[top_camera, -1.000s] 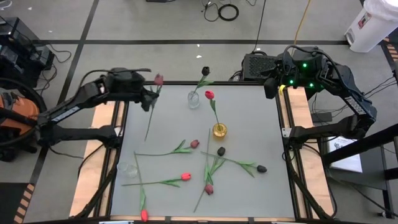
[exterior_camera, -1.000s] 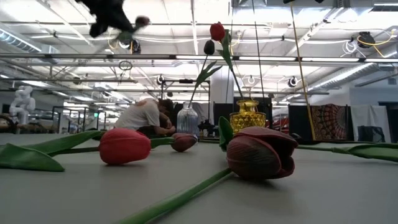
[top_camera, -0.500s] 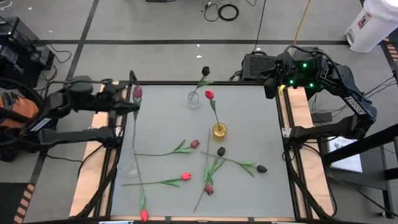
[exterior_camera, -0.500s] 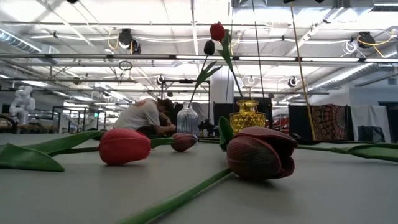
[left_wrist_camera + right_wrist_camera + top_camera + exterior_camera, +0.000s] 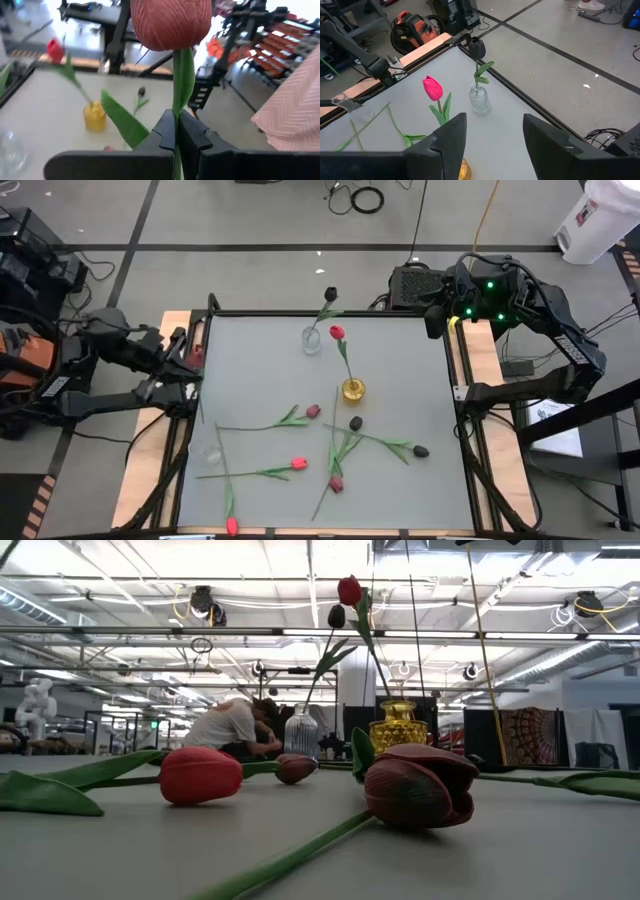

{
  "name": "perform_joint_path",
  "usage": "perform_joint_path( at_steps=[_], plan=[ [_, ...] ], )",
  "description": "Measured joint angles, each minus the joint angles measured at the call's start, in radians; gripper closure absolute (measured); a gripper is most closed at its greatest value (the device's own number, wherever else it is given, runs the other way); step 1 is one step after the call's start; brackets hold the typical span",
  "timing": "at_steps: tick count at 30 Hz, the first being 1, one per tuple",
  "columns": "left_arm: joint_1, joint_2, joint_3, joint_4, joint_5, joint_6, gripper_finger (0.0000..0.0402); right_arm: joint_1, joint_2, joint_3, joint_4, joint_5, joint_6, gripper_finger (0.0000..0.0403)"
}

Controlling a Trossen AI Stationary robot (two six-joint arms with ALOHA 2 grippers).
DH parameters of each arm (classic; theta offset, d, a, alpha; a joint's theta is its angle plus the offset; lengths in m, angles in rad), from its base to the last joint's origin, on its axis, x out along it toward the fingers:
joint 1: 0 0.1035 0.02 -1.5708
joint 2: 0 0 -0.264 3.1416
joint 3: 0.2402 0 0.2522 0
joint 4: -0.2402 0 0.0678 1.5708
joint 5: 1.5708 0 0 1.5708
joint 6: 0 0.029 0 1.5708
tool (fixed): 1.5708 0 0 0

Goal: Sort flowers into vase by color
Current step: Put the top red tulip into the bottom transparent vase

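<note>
Grey table [image 5: 400, 360] fills the middle of the high view. Left arm is pulled back over the table's left edge; left gripper [image 5: 177, 131] is pinched tight on the green stem of a dull-red tulip [image 5: 171, 22], head up above the fingertips, seen in left wrist view. In high view that tulip is hard to pick out beside the arm. Right arm sits folded at the far right corner, off the table; right gripper [image 5: 492, 131] has fingers part open, nothing between them.

Yellow vase [image 5: 353, 389] near table centre holds a bright red tulip [image 5: 337, 332], leaning toward the far side. Clear vase [image 5: 312, 339], just beside it toward the far edge, holds a black tulip [image 5: 331, 294]. Another clear glass [image 5: 206, 451] stands near the left edge, apart from both.

Loose flowers lie flat on the near half: maroon one [image 5: 313, 411], bright red one [image 5: 298, 464], black one [image 5: 355, 423], another black [image 5: 421, 451], maroon [image 5: 336, 484], and a red one [image 5: 231, 526] at the near edge. Stems cross around the middle group.

Low view: a person [image 5: 235, 727] bent over behind the table, far back.
</note>
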Motion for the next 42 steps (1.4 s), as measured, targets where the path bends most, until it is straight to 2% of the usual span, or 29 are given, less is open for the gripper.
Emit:
perform_joint_path(
  at_steps=[6,12,20,23,28,42],
  plan=[
    [0.000,0.000,0.000,0.086,0.094,-0.029,0.0398,0.000,0.000,0.000,0.000,0.000,0.000,0.0215],
    [0.000,0.000,0.005,0.109,0.192,-0.023,0.0399,0.000,0.000,0.000,0.000,0.000,0.000,0.0216],
    [0.000,-0.005,0.032,0.148,0.376,-0.066,0.0399,0.000,0.000,0.000,0.000,0.000,0.000,0.0215],
    [0.000,-0.004,0.042,0.147,0.411,-0.078,0.0399,0.000,0.000,0.000,0.000,0.000,0.000,0.0215],
    [-0.015,-0.004,0.045,0.139,0.421,-0.056,0.0399,0.000,0.000,0.000,0.000,0.000,0.000,0.0216],
    [-0.329,-0.004,0.045,0.119,0.342,-0.034,0.0399,0.000,0.000,0.000,0.000,0.000,0.000,0.0215]
  ],
)
